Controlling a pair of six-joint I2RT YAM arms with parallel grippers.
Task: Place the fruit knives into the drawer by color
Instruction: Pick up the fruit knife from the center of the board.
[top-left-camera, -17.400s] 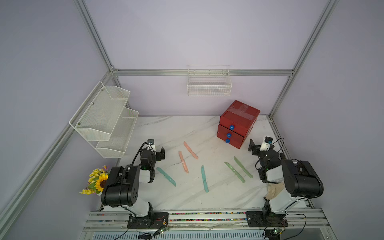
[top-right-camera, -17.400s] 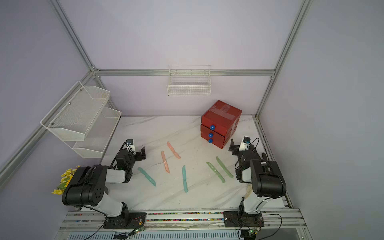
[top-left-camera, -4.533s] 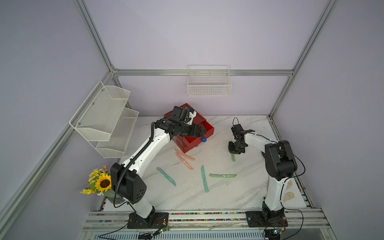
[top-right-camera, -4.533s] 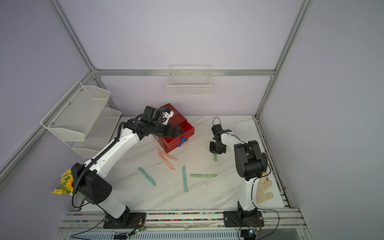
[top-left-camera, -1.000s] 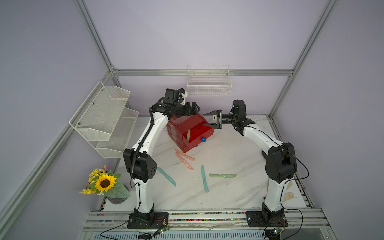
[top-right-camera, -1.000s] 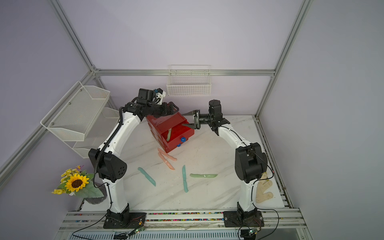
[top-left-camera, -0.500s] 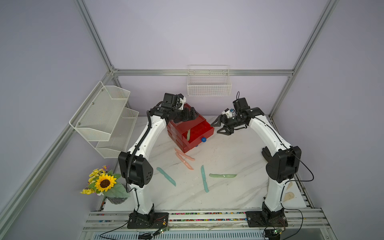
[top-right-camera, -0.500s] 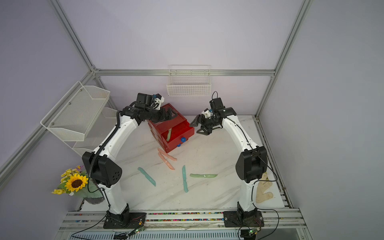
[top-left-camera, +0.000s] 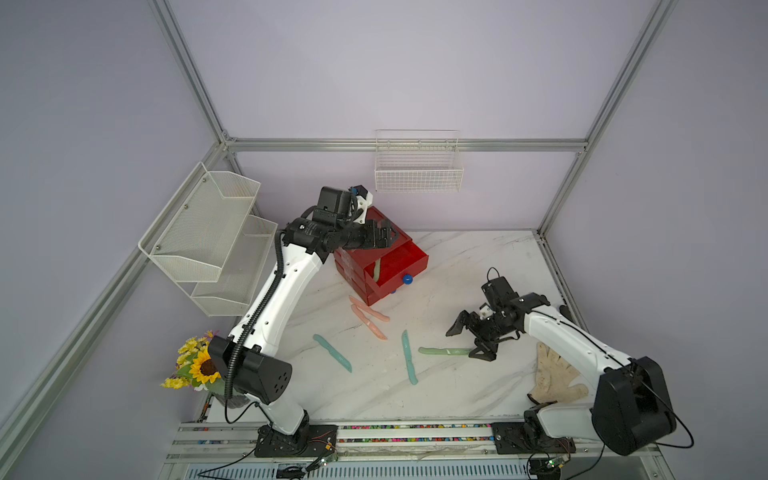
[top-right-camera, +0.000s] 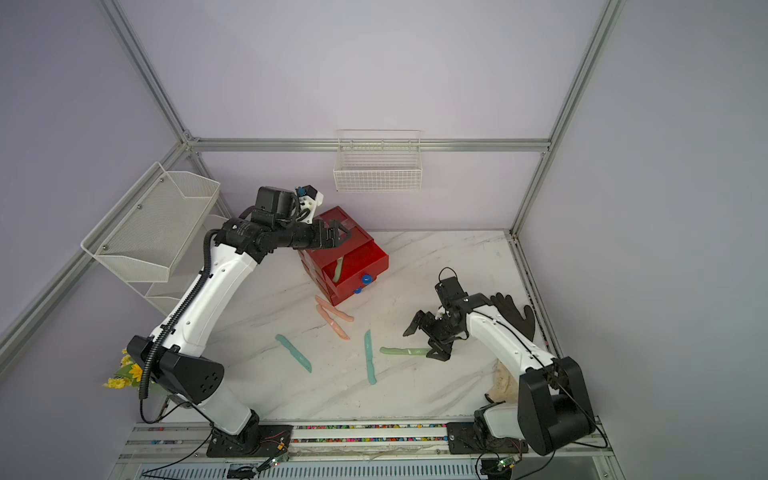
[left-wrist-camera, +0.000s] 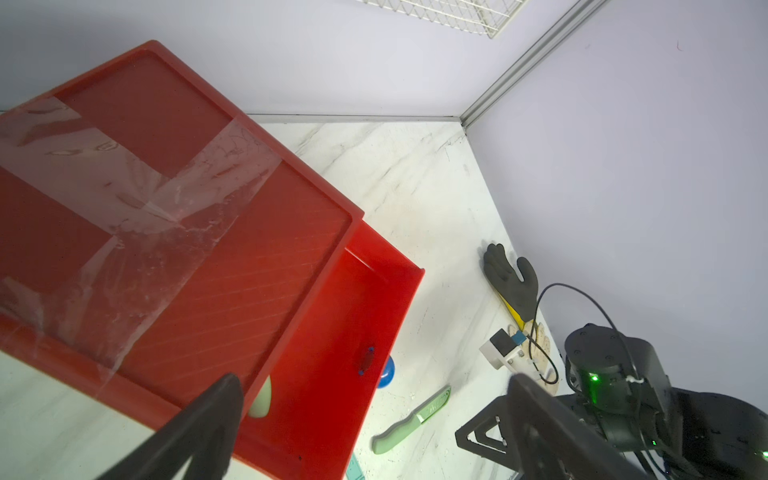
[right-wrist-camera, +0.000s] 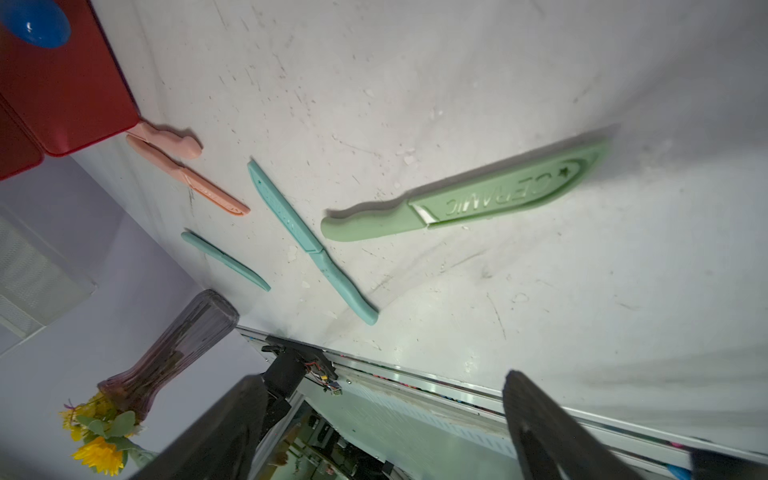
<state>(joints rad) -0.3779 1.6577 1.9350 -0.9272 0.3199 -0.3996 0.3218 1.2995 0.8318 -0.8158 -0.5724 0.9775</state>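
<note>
The red drawer (top-left-camera: 384, 266) chest stands at the back of the table, its top drawer pulled out with a pale green knife (top-left-camera: 376, 270) lying inside. My left gripper (top-left-camera: 384, 239) hovers open just above the chest's taped lid (left-wrist-camera: 187, 208). Another pale green knife (top-left-camera: 442, 351) lies on the table. My right gripper (top-left-camera: 467, 340) hangs open over its blade end, not touching it. Two salmon knives (top-left-camera: 370, 318) lie crossed in front of the chest. Two teal knives (top-left-camera: 332, 353) (top-left-camera: 409, 361) lie nearer the front. The right wrist view shows the green knife (right-wrist-camera: 457, 203) ahead of the fingers.
A white two-tier mesh rack (top-left-camera: 216, 241) hangs on the left wall and a wire basket (top-left-camera: 417, 166) on the back wall. A sunflower vase (top-left-camera: 199, 370) stands front left. A pale glove (top-left-camera: 555, 374) and a black glove (top-right-camera: 513, 316) lie at the right edge.
My right arm has swung from beside the chest down to the table by the green knife, its jaws still open. The left gripper has stayed open over the chest.
</note>
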